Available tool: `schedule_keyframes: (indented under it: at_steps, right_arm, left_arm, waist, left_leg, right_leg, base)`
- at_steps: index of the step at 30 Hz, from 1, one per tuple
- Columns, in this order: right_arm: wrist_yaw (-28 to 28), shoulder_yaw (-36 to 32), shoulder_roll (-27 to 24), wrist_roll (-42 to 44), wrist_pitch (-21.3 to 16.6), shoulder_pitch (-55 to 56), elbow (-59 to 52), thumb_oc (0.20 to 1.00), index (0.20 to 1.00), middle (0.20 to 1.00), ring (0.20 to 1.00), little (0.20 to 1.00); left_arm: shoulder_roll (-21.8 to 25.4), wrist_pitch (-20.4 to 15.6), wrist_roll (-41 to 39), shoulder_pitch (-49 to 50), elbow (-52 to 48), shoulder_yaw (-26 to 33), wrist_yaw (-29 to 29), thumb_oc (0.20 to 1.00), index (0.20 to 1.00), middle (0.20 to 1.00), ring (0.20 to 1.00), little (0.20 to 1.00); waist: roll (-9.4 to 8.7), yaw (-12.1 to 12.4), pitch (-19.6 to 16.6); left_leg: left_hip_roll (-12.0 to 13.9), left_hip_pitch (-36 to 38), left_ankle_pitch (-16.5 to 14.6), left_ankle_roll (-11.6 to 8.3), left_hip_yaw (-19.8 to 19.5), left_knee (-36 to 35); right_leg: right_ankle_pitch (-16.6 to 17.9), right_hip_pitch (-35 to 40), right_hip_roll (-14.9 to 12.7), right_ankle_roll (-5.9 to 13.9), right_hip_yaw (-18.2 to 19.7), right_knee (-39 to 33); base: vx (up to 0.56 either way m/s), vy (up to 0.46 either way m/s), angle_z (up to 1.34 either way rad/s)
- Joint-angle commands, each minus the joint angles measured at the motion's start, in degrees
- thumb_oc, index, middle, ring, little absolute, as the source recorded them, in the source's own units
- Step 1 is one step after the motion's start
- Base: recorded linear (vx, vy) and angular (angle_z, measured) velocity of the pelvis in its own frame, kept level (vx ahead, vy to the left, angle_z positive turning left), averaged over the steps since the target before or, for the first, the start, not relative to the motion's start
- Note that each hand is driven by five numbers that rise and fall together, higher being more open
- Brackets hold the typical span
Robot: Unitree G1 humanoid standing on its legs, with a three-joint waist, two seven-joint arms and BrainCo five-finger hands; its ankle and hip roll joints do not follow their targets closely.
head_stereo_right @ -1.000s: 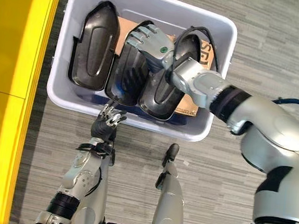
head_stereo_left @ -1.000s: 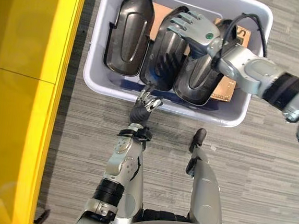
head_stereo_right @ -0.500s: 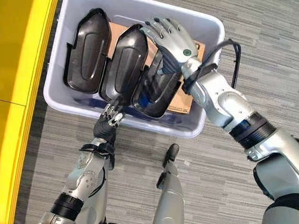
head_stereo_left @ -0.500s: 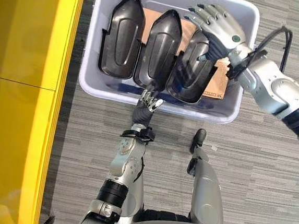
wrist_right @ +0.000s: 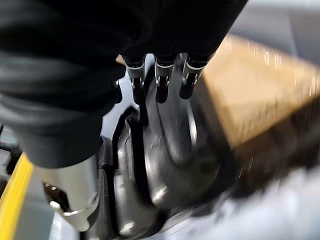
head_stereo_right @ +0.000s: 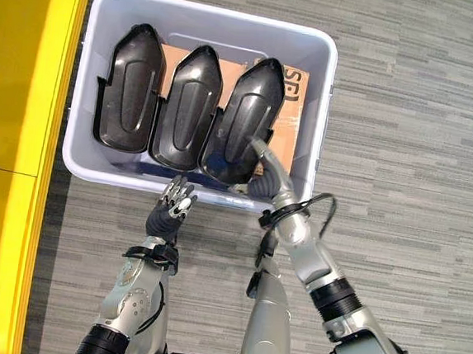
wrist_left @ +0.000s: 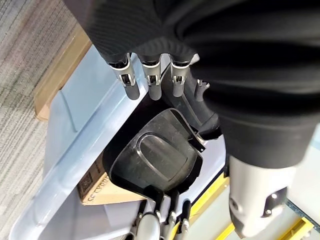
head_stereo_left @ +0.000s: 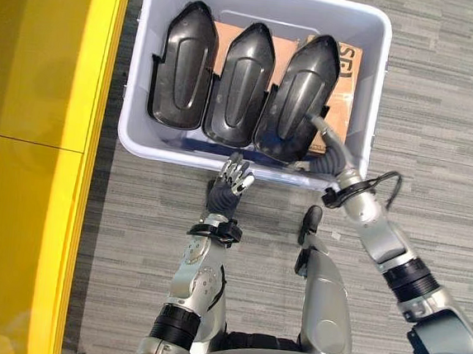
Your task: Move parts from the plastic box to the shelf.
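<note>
Parts, three of them, all black and shaped like long shells, stand side by side in the plastic box on the floor. The left part, the middle part and the right part each lean on a flat brown cardboard sheet behind them, with their pointed ends far from the robot and their wide ends close to it. So each part's long side runs straight away from the robot. The right hand is down inside the box at the near, wide end of the right part, so it is the nearest hand to a part. Its fingers are open above that part, and they do not hold it. The left hand is just outside the box, at its near wall, below the middle part. Its fingers are loose and straight and hold nothing. The yellow shelf stands along the robot's left side, so I think a picked part must travel left. None of the three parts has left the box yet.
</note>
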Motion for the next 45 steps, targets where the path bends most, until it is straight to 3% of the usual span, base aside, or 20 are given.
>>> schedule_keyframes:
  at_steps: [1,10,22,31,45]
  right_arm:
    - [0.97,-1.46,0.89,4.77,-5.27,0.68,-5.77,1.000,1.000,1.000,1.000,1.000]
    - [3.95,-0.67,6.01,11.94,-7.45,5.42,-2.43,1.000,1.000,1.000,1.000,1.000]
    - [1.24,-5.83,7.67,12.38,-8.50,7.53,-4.43,1.000,1.000,1.000,1.000,1.000]
    - [-1.55,-12.45,11.65,14.76,-8.56,7.49,-4.88,1.000,1.000,1.000,1.000,1.000]
    - [-7.62,-21.22,12.93,12.67,-7.37,2.86,-0.43,1.000,1.000,1.000,1.000,1.000]
  left_arm:
    - [0.36,-1.24,0.84,1.63,-4.36,0.79,-2.42,1.000,1.000,1.000,1.000,1.000]
    - [-1.03,-0.93,1.50,1.04,-3.43,1.29,-1.26,1.000,1.000,1.000,1.000,1.000]
    - [-1.62,-1.56,0.73,1.26,-2.94,0.70,-0.42,1.000,1.000,1.000,1.000,1.000]
    - [-1.59,-1.84,0.55,1.45,-2.93,0.23,-0.30,1.000,1.000,1.000,1.000,1.000]
    - [-0.52,-1.99,0.40,2.11,-5.02,-0.92,0.28,1.000,1.000,1.000,1.000,1.000]
  waist:
    - [-0.99,0.49,-0.64]
    - [-0.28,0.21,-0.64]
    - [0.11,-0.59,-0.64]
    - [0.50,-1.20,-0.64]
    - [2.73,-1.97,-0.64]
  left_leg:
    - [5.51,1.17,1.39,-4.79,-2.46,-1.02]
    - [5.33,2.51,1.53,-4.33,-2.01,-1.47]
    - [4.94,3.06,1.79,-4.12,-1.60,-1.56]
    - [4.68,3.22,2.42,-4.31,-1.54,-1.68]
    - [4.30,6.30,2.27,-4.37,-0.58,-2.05]
  right_leg:
    - [2.75,5.95,-3.77,-3.04,2.16,-1.84]
    - [2.48,6.43,-4.10,-2.91,2.21,-1.41]
    - [2.32,6.60,-4.48,-2.97,2.39,-1.13]
    - [2.60,6.35,-4.86,-3.01,2.72,-0.92]
    - [1.98,7.57,-5.22,-3.16,3.89,0.37]
  base:
    - [0.00,0.000,0.00]
    - [0.00,0.000,0.00]
    - [0.00,0.000,0.00]
    - [0.00,0.001,-0.04]
    - [0.01,0.004,-0.01]
